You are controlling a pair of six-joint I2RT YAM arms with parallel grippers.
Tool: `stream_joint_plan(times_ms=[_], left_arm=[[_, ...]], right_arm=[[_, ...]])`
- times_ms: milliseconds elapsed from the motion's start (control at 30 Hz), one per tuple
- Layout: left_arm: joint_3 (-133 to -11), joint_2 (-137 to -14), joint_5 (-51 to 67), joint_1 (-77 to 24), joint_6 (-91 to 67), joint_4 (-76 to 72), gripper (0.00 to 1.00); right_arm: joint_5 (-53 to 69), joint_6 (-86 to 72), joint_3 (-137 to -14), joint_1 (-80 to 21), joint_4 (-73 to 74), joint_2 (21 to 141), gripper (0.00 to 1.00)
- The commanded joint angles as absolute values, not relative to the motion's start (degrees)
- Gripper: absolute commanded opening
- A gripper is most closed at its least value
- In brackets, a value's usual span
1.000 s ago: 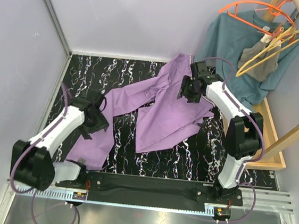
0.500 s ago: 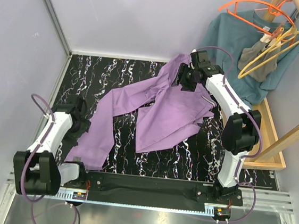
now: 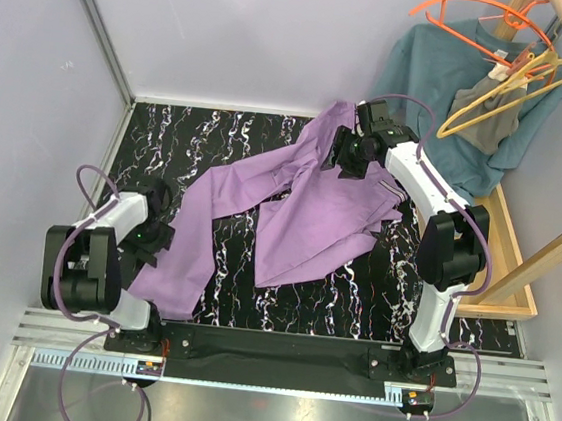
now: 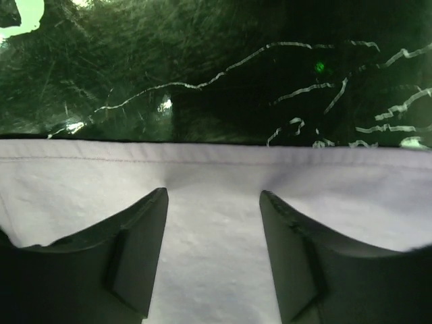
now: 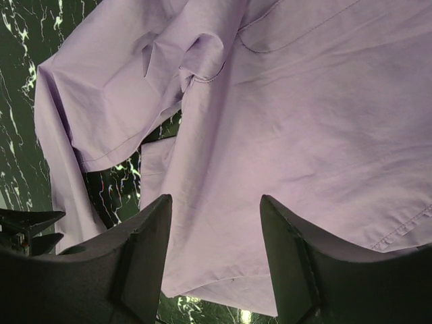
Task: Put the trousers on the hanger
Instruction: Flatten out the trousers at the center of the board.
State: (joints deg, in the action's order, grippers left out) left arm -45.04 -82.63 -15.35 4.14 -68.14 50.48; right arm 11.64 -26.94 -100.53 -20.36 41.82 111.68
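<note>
The lilac trousers (image 3: 301, 213) lie spread over the black marble table, one leg reaching down to the left. My left gripper (image 3: 155, 244) is low over that leg's end; in the left wrist view the left gripper (image 4: 213, 197) is open, with lilac cloth (image 4: 216, 256) under and between the fingers and the hem edge just ahead. My right gripper (image 3: 339, 159) hovers open above the trousers' upper part; the right wrist view shows the right gripper (image 5: 216, 201) over the folded cloth (image 5: 304, 121), holding nothing. The yellow hanger (image 3: 505, 91) hangs on the rack at the back right.
A teal shirt (image 3: 430, 80) and a small grey garment (image 3: 482, 116) hang on the wooden rack with orange hangers (image 3: 473, 10). A wooden tray (image 3: 509, 257) stands at the right edge. Lilac walls close in the left and back.
The left arm has folded back toward its base, bringing its gripper down at the end of the trouser leg. The right gripper has shifted a little toward the back left over the trousers.
</note>
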Motion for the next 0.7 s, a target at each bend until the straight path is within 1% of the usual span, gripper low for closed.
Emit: stream_joint_plan(times_ms=[0,33,100,133,167,333,367,400,567,667], left_arm=[[-47.1,-84.6,-18.3,4.8,-70.4,48.6,0.57],[-46.9,-85.0,-18.2,5.0,-70.3,48.2,0.49],[-46.6,-86.2,-18.3,5.8,-70.1,47.3,0.43],[-46.5,-86.5,-18.3,6.1,-69.6,46.9,0.38],[-46.5,-86.9,-18.2,6.4,-69.3,46.6,0.31],[-47.5,-89.9,-18.1,8.2,-67.3,45.7,0.13],[-47.8,-90.5,-18.3,8.3,-66.6,45.6,0.02],[-49.1,-90.6,-19.6,8.7,-66.1,45.9,0.0],[-55.5,-91.1,-27.1,10.0,-61.9,49.1,0.0],[-60.7,-93.8,-30.6,13.4,-57.1,49.0,0.0]], right_arm=[[12.5,-26.2,-101.2,-20.7,41.0,109.6,0.62],[12.5,-26.1,-101.2,-20.8,41.0,109.7,0.62],[12.3,-25.9,-101.3,-20.8,41.1,109.8,0.62],[12.3,-26.0,-101.3,-20.8,41.1,109.9,0.62],[12.2,-26.0,-101.3,-20.8,41.2,110.0,0.62],[12.5,-25.9,-102.1,-20.8,41.3,111.3,0.62],[12.4,-25.8,-102.4,-20.8,41.3,111.5,0.62],[12.4,-25.8,-102.7,-20.8,41.4,112.1,0.62],[11.8,-26.2,-105.5,-20.9,42.6,114.2,0.62],[11.5,-27.2,-109.4,-20.8,44.6,116.1,0.62]])
